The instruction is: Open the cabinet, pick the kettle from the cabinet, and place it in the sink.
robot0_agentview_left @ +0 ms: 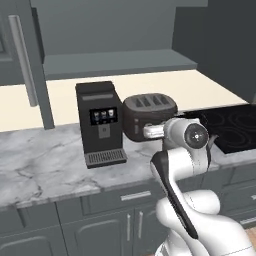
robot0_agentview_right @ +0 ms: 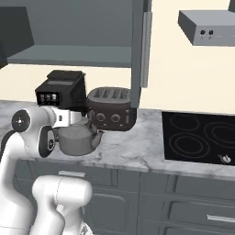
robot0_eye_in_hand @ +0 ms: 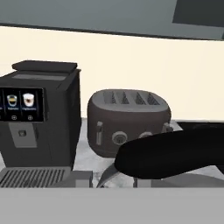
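The cabinet [robot0_agentview_right: 137,50] stands open, its door edge and silver bar handle running down the middle top of the right base view, and the shelf [robot0_agentview_left: 117,62] inside lies bare across the upper part of the left base view. That fits with the kettle [robot0_agentview_right: 79,139] hanging at the left middle of the right base view, clear of the marble counter [robot0_agentview_right: 133,149] and in front of the coffee machine [robot0_agentview_right: 62,92] and toaster [robot0_agentview_right: 111,114]. The gripper's fingers are apart under its black arched handle (the broad dark bar low in the hand view), which lets the body hang spout-forward for carrying. The sink is not in sight, so travel to it likely remains.
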{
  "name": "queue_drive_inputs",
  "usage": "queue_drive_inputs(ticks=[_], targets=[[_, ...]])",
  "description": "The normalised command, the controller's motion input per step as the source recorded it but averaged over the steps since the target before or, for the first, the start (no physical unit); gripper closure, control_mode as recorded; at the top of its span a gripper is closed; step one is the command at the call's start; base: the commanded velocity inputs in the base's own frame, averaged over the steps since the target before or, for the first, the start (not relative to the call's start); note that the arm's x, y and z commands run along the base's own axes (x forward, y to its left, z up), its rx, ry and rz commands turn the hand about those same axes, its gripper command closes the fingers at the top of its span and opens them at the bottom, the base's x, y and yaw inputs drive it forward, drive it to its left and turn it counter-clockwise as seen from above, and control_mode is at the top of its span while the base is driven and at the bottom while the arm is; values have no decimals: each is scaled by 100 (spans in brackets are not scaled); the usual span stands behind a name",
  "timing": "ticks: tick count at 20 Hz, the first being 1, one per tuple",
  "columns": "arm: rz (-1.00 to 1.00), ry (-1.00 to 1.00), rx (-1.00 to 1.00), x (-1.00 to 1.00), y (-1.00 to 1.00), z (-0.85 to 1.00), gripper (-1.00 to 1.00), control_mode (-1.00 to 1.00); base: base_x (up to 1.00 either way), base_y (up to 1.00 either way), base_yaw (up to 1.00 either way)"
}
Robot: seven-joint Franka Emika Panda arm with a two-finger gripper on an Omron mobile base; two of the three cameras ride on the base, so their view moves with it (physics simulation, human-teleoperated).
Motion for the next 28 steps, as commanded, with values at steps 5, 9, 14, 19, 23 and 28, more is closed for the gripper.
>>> queue_drive_inputs(ticks=[5,9,14,19,23,28], targets=[[0,0,0,0,0,0,100,100,-63,0,-14],[0,0,0,0,0,0,100,100,-22,14,-65],[0,0,0,0,0,0,100,100,0,13,-92],[0,0,0,0,0,0,100,100,0,9,-98],[0,0,0,0,0,0,100,100,0,5,-100],[0,0,0,0,0,0,100,100,0,6,-100]])
